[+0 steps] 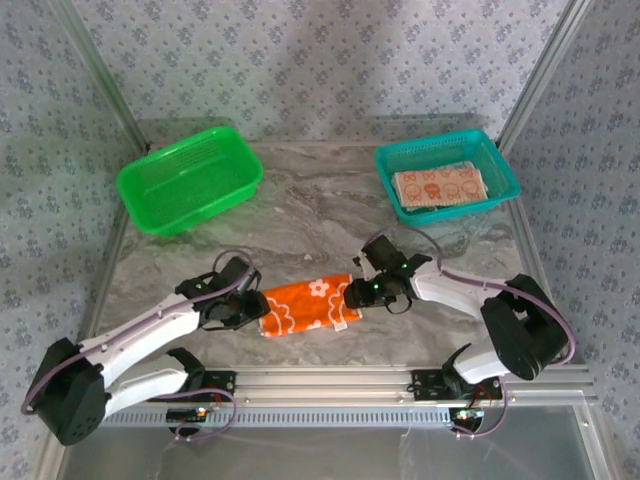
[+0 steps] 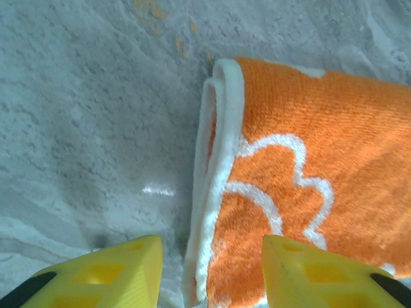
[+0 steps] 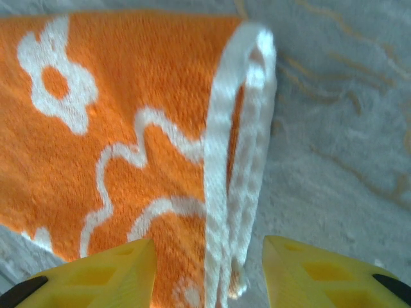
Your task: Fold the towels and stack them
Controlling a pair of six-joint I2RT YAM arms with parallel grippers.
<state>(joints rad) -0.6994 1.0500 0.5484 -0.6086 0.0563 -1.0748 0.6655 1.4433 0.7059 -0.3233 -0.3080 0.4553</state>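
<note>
Top view: a grey marble-patterned table (image 1: 320, 205) is shown. A green plastic mesh basket (image 1: 185, 180) is set at upper left, and a teal plastic mesh basket (image 1: 440, 152) at upper right. A folded orange terry towel with white flower outlines (image 1: 305, 302) is laid flat at lower centre. A folded cream towel with orange sun faces (image 1: 440, 186) is held inside the teal basket. The left gripper (image 2: 212, 247) is placed at the orange towel's left end and the right gripper (image 3: 209, 247) at its right end. Both are seen parted, each straddling a white hem, and nothing is clamped.
</note>
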